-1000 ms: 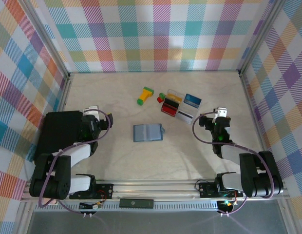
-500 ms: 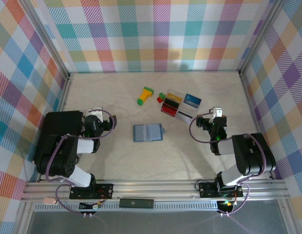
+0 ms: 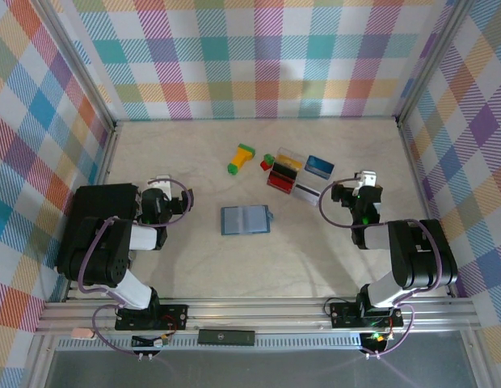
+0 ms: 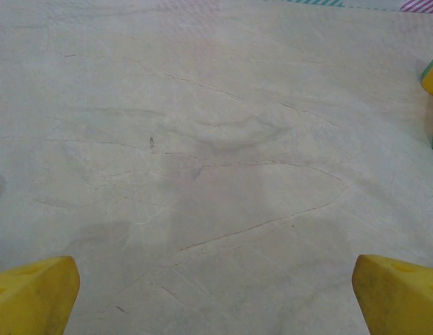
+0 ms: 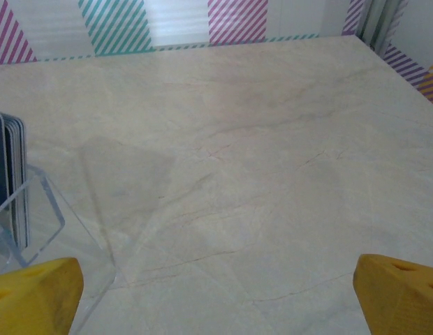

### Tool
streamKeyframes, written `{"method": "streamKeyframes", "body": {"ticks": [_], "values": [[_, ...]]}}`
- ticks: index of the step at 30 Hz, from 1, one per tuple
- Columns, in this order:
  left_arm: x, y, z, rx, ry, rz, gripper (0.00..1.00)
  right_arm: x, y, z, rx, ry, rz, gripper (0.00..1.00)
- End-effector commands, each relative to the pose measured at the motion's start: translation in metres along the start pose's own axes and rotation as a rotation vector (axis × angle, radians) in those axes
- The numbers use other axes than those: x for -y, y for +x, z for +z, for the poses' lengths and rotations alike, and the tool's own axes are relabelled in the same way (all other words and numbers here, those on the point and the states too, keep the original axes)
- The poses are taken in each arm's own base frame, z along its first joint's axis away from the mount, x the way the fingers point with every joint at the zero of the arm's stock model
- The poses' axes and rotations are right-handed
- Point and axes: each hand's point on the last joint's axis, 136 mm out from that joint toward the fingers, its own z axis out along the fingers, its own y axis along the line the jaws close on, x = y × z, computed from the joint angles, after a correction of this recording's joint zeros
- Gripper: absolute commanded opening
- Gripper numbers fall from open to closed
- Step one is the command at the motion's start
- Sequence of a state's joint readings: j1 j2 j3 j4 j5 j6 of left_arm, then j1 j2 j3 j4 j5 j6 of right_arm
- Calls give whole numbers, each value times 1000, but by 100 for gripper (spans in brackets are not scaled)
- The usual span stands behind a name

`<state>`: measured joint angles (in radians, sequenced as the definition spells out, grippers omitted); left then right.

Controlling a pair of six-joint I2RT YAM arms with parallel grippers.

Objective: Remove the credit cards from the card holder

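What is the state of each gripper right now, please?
Left gripper: open, holding nothing.
Right gripper: open, holding nothing.

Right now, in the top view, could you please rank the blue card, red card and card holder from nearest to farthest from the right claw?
1. blue card, just up-left of the right claw.
2. card holder, just left of the right claw.
3. red card, farthest, at the left end of the card holder.

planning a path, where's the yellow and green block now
Top view: the yellow and green block lies near the back of the table, just left of the small cubes and the cards.
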<state>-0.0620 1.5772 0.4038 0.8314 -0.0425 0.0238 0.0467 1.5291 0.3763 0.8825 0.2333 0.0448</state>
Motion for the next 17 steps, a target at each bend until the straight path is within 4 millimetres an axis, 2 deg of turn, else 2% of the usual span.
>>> {"method": "streamKeyframes", "body": {"ticks": [1, 17], "values": [[-2, -10, 2, 26, -9, 7, 100, -1, -1, 2, -7, -8, 20, 99], [-2, -9, 3, 22, -11, 9, 100, -1, 0, 2, -7, -8, 21, 99]]}}
